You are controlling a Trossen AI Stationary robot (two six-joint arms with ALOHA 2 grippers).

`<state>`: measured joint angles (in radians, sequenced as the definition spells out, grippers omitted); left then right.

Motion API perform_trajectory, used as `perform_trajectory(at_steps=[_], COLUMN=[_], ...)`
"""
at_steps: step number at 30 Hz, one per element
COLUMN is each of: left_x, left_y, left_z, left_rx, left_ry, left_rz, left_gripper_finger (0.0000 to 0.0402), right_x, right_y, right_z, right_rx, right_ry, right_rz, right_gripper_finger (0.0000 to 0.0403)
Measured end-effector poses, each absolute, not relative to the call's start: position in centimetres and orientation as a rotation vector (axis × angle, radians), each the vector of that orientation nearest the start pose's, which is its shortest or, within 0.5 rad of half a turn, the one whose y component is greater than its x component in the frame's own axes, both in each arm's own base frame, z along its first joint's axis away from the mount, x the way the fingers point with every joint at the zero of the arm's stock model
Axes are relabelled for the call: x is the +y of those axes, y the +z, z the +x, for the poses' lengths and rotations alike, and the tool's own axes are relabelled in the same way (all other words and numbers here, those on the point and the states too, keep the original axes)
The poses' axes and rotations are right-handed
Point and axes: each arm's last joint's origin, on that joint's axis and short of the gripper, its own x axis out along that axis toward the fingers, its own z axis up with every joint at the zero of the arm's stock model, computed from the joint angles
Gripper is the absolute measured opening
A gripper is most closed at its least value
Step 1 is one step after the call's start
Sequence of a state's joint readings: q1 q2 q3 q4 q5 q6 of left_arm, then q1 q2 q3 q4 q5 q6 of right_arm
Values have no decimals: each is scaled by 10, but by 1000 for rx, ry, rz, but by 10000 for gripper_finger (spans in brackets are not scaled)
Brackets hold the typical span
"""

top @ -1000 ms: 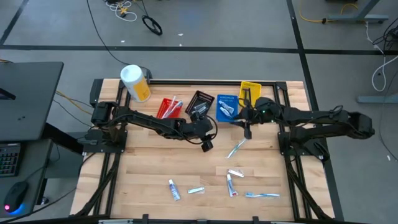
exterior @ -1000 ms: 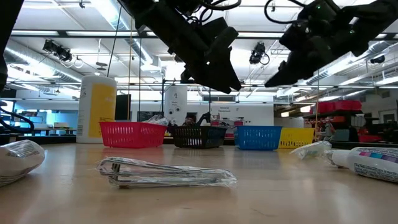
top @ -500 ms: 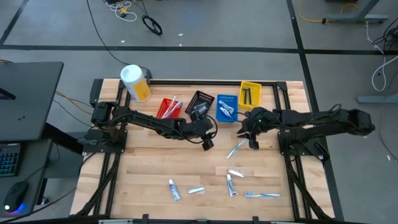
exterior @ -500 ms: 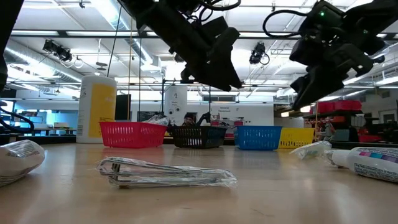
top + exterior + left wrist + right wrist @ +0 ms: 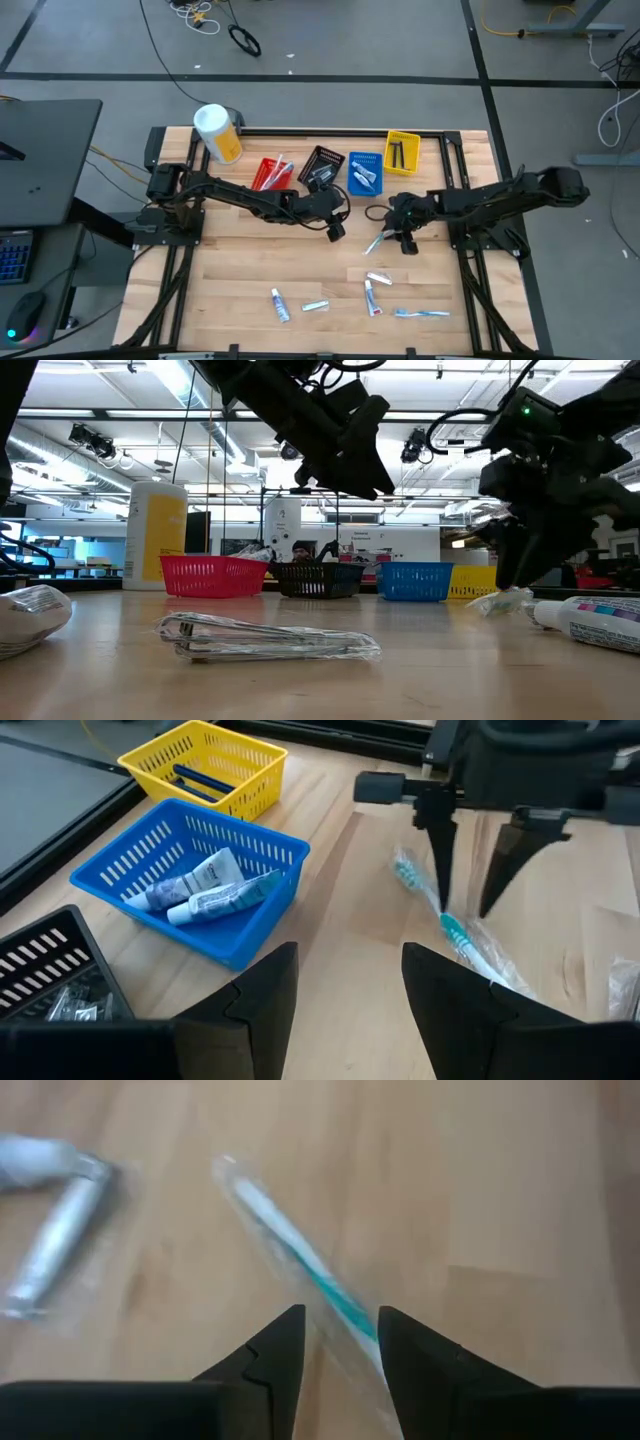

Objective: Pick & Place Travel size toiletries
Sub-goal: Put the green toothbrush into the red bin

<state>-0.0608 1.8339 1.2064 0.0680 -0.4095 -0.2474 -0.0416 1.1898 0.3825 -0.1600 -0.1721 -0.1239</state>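
A clear-wrapped toothbrush with a teal neck (image 5: 375, 243) (image 5: 470, 945) lies flat mid-table. My right gripper (image 5: 392, 232) (image 5: 466, 908) points steeply down over it and is open, one finger on each side of the brush (image 5: 290, 1245); I see no touch. My left gripper (image 5: 333, 230) (image 5: 345, 1000) hangs open and empty above the table's middle, left of the brush. More toiletries lie toward the near edge: small tubes (image 5: 280, 305) (image 5: 372, 296) and another toothbrush (image 5: 420, 313).
Along the far edge stand a red bin (image 5: 272, 173), a black bin (image 5: 322, 165), a blue bin (image 5: 190, 885) holding tubes, and a yellow bin (image 5: 205, 765). A yellow canister (image 5: 217, 133) stands at the far left. A wrapped item (image 5: 270, 638) lies near the low camera.
My right gripper has swung from over the blue and yellow bins toward the table's near edge and come down, tipping steeply downward, until its fingers stand astride the wrapped toothbrush. The toothbrush has stayed where it lay.
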Motion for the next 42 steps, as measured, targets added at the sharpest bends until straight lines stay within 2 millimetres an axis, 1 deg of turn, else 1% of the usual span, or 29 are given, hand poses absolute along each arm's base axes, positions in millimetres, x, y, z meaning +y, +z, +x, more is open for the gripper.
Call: perform_trajectory(at_steps=[4,12,17,20,25,28,31,33,38,40,42], left_x=[-13,-13,-13,-13,-13,-13,-13,-13,-14,-14,-15], left_y=[213,213,213,213,213,213,213,213,213,213,213], left_z=[402,402,402,402,402,402,402,402,402,402,402], left_rx=[501,502,502,502,502,494,479,472,487,496,504], left_ry=[404,401,401,401,401,410,425,435,407,383,358], left_rz=[-108,-109,-108,-108,-109,-143,-207,-242,-208,-189,-178], left_gripper_finger=[189,189,189,189,189,189,189,189,189,189,189], right_x=[-5,-6,-7,-6,-6,-6,-6,-7,-9,-10,-10], right_y=[127,114,112,113,113,114,115,119,134,138,139], right_z=[190,194,197,198,200,201,204,209,224,227,227], right_rx=[995,1054,1038,1023,1007,996,958,886,678,633,625], right_ry=[115,122,121,118,119,105,95,83,0,-23,-35], right_rz=[-65,-180,-180,-158,-142,-121,-115,-124,-165,-187,-200], right_gripper_finger=[139,138,133,118,77,62,58,57,57,57,57])
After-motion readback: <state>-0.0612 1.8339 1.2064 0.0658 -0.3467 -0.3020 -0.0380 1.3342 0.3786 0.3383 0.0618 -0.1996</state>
